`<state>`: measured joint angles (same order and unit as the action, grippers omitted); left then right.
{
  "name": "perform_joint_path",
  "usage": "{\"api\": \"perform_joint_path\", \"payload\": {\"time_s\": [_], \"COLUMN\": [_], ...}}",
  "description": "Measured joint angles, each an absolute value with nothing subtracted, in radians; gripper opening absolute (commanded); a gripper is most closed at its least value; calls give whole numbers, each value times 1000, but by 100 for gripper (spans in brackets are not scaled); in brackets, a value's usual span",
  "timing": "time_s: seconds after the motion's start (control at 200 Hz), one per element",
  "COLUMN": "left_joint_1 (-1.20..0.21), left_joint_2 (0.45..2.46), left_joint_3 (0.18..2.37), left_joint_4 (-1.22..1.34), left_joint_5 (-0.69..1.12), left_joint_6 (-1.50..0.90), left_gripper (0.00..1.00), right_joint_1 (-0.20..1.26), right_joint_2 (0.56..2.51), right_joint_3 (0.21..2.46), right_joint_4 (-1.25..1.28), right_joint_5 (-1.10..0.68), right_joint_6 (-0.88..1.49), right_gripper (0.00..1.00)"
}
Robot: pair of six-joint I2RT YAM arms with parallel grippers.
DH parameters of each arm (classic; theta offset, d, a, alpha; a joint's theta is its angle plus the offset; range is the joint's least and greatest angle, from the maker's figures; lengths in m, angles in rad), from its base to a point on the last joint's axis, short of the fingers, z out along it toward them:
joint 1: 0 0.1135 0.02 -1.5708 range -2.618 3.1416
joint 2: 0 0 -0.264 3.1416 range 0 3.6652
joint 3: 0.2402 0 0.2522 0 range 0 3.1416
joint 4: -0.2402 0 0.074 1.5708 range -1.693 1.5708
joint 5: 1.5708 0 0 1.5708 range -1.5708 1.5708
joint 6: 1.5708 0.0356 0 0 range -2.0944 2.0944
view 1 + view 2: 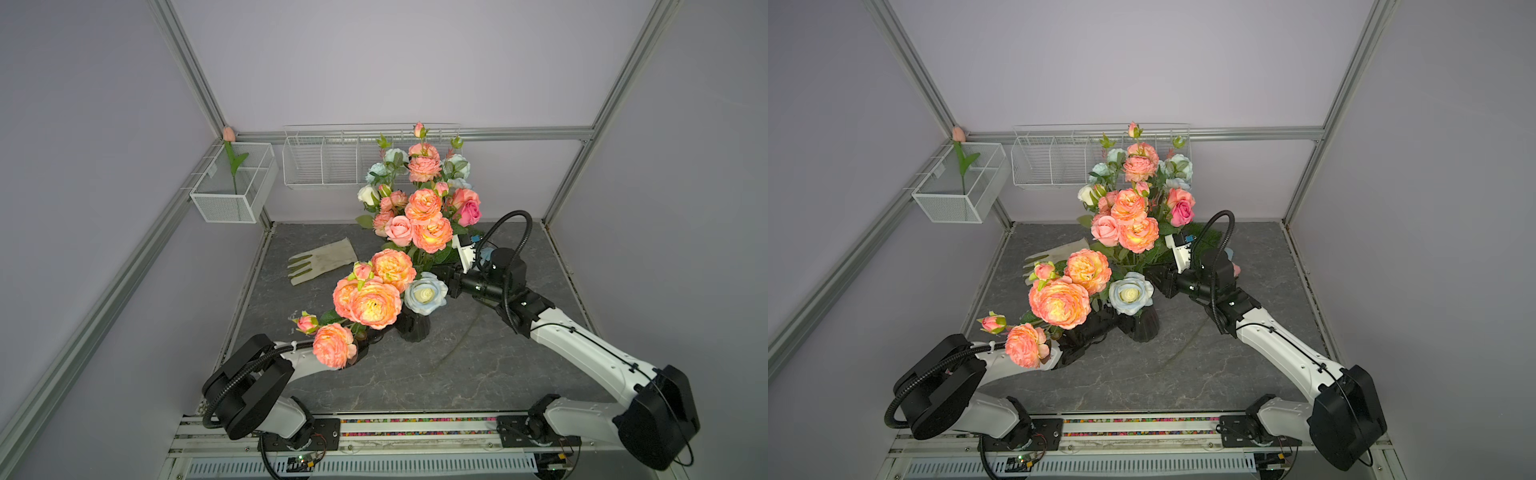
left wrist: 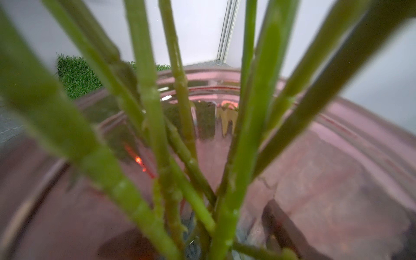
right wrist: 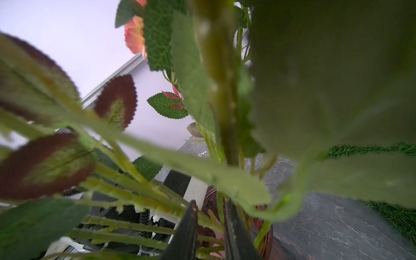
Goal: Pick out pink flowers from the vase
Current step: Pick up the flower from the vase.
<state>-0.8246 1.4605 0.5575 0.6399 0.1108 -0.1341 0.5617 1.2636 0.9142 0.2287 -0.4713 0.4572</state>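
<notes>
Left tool (image 1: 1115, 321) open by the vase (image 1: 1145, 328) holding pink flowers (image 1: 1128, 205); right tool (image 3: 209, 211) among their stems (image 3: 135, 198), grip unclear.

1. A pale work glove (image 1: 322, 261) lies flat on the dark grey, stone-look tabletop (image 1: 457, 374), its fingers pointing toward the left wall.
2. A white mesh basket (image 1: 232, 203) hangs on the frame rail in the rear left corner. A single peach tulip (image 1: 228, 134) with one broad leaf stands in it.
3. A white wire rack (image 1: 324, 166) with dividers is mounted on the back wall.
4. A pale blue rose (image 1: 425, 293) with a cream centre faces upward near the table's middle. Farther back are a white rose (image 1: 367, 194) and more pale blue roses (image 1: 457, 164).
5. A patch of artificial grass (image 2: 76, 76) lies toward the rear of the table, mostly hidden in both top views.
</notes>
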Motion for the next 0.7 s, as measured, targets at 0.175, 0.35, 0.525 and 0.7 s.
{"api": "perform_joint_path", "payload": {"time_s": [0.175,0.35,0.525,0.7], "left_joint_1": [-825,-825,-825,-825], "left_joint_2": [1460,1460,1460,1460], "left_joint_3": [558,558,557,557], "left_joint_4": [640,640,640,641], "left_joint_5": [110,110,111,111], "left_joint_6": [-134,-134,-134,-134], "left_gripper": [0,0,0,0], "right_joint_1": [562,556,556,556], "right_joint_2": [1291,1291,1292,1283], "right_joint_3": [915,915,915,910], "right_joint_4": [229,229,230,228], "right_joint_5": [-465,-457,-462,-469], "right_joint_6": [456,456,456,454], "right_gripper": [22,22,22,23]}}
